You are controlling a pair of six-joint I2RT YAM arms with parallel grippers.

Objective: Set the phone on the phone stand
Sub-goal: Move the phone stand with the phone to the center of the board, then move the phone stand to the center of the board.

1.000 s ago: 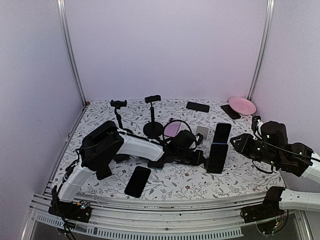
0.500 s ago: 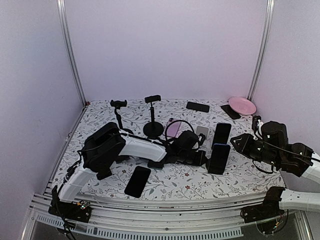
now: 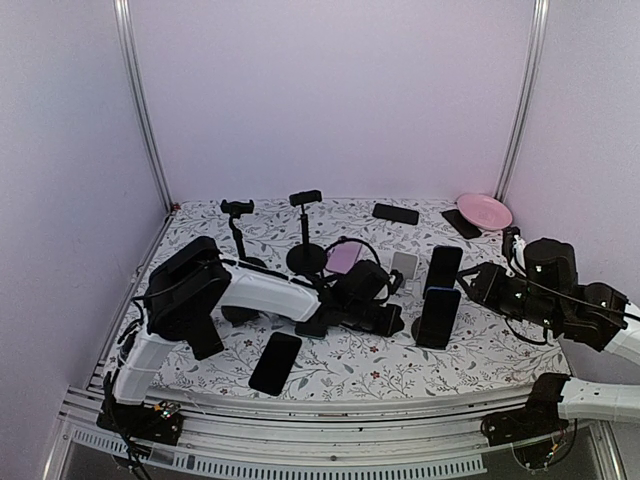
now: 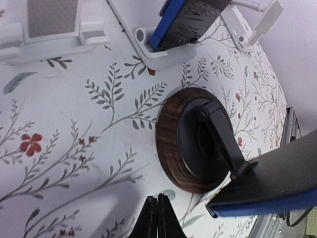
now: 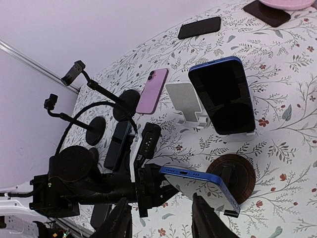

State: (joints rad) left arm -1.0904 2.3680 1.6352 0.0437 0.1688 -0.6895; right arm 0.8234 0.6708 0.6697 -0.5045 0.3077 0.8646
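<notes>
The blue phone (image 3: 437, 317) (image 5: 202, 185) leans on the phone stand with a round wooden base (image 5: 233, 177) (image 4: 184, 144) on the right part of the table. My right gripper (image 5: 161, 223) (image 3: 472, 284) is open just to the right of the phone, its fingers (image 5: 204, 218) apart and touching nothing. From the left, my left gripper (image 4: 157, 218) (image 3: 403, 322) is shut and empty, its tips low over the cloth just beside the wooden base. In the left wrist view the phone's dark back (image 4: 270, 181) sits on the stand's arm.
A second blue phone (image 3: 444, 266) stands on a white stand (image 5: 184, 103) behind. A pink phone (image 3: 343, 258), two tall clamp stands (image 3: 305, 232) (image 3: 237, 222) and a flat black phone (image 3: 275, 362) are on the left. At the back lie two phones (image 3: 395, 213) and a pink plate (image 3: 485, 210).
My right gripper has opened and is still close beside the phone, which stays on the stand. The left arm's elbow has swung left while its shut tips remain by the base.
</notes>
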